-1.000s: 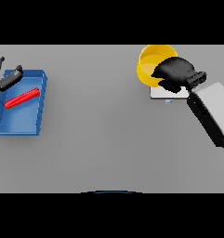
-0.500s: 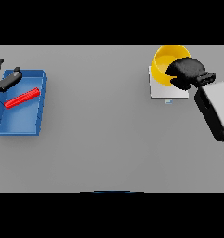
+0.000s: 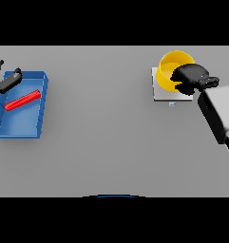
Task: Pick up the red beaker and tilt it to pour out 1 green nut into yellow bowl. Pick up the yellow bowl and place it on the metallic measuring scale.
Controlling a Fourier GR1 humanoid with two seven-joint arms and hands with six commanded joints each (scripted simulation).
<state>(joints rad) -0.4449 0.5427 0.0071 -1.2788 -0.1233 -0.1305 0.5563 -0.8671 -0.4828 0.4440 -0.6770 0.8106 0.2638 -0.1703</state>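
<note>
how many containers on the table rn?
2. A yellow bowl at far right, over the metal scale, with the right hand curled on its rim. A blue tray at far left, holding a red item. Nothing else visible.

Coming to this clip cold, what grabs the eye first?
The yellow bowl, far right, is held upright over the metallic measuring scale with the right robot hand curled on its rim. At the far left, a red beaker lies in a blue tray, the left robot hand beside it.
</note>
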